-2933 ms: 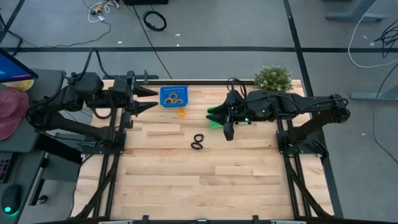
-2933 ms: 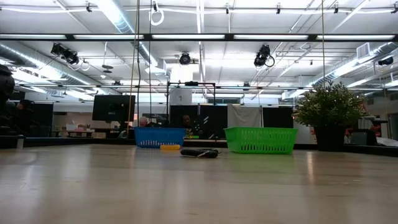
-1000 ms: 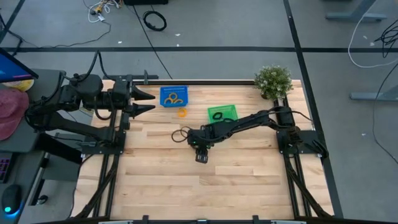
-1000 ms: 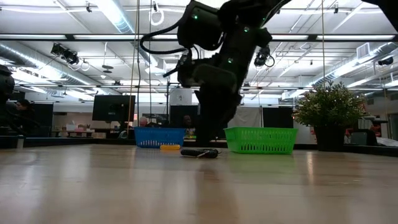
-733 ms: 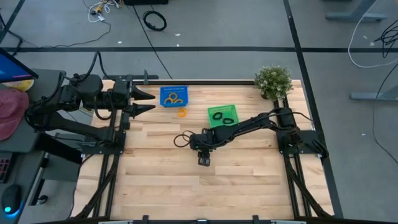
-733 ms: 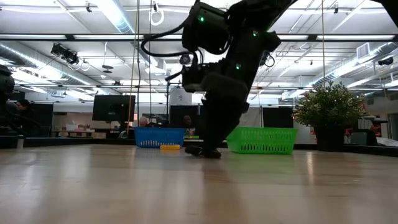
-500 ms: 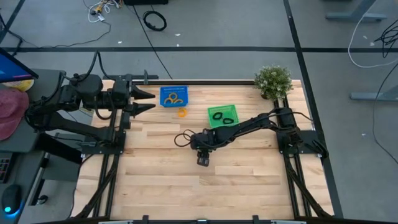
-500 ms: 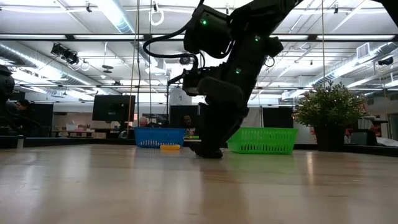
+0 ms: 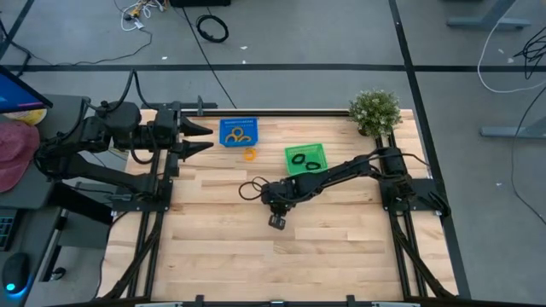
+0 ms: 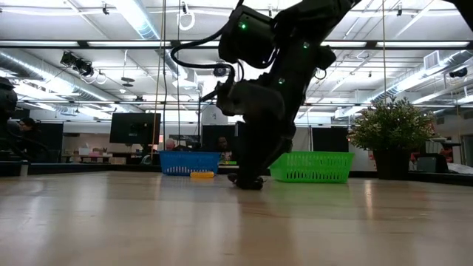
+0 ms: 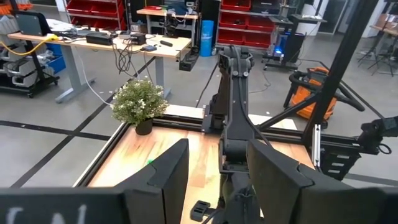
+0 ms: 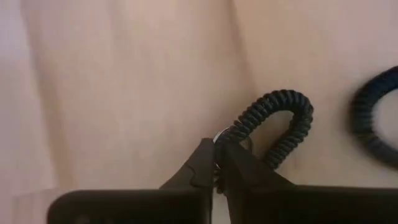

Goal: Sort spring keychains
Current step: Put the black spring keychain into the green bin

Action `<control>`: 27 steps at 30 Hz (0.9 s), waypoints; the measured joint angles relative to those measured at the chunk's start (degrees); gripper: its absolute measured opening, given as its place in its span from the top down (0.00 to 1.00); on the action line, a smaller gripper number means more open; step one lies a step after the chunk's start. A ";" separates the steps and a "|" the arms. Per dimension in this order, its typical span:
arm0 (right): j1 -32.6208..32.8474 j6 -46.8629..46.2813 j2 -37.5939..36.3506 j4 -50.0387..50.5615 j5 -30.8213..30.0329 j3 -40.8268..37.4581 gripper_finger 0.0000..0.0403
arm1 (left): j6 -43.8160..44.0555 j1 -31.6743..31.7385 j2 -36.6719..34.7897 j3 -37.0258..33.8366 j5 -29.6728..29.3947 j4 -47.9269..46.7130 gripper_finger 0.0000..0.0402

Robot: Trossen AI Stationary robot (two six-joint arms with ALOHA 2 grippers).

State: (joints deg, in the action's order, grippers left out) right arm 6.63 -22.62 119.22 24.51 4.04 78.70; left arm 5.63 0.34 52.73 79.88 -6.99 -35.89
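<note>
Right wrist view: right tool has its two dark fingers pressed together on the metal ring end of a black coiled spring keychain; the coil loops away from the tips and lies on the wood. A second black coil lies just beside it.
High view, right arm: stretched from the right side to mid-table, right tool down at the pale wooden plank table.
Change: a second ago the right tool stood apart over the black coils; now it is clamped. Arm lowered and shifted a little meanwhile.
Meaning (judgement): grasp just made; lift and carry to a basket come next. The pinch sits on the ring, so the coil may dangle or swing.
Left arm: parked at far left; left tool with fingers apart, holding nothing.
Blue mesh basket: far side, orange coils inside.
Loose orange spring keychain: on the table just near of the blue basket, unsorted.
Green mesh basket: right of the blue one, black coils inside.
Small potted plant: far right corner.
Writing: no brand, label or text readable in any view.
</note>
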 joint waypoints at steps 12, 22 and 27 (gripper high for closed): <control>1.99 -1.27 -13.63 0.47 7.97 1.05 0.99 | -0.24 0.00 0.00 0.00 -2.37 0.20 0.59; 2.63 -6.11 -32.48 -12.30 7.26 1.06 1.00 | -0.81 0.02 0.00 0.00 -3.36 2.15 0.59; 2.63 -2.39 -37.55 -19.84 -0.18 1.07 1.00 | -0.94 0.02 0.02 0.00 -3.55 2.30 0.59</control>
State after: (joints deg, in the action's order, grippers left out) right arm 9.26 -25.01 81.67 4.67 3.86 79.77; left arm 4.69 0.36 52.75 79.88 -10.54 -33.58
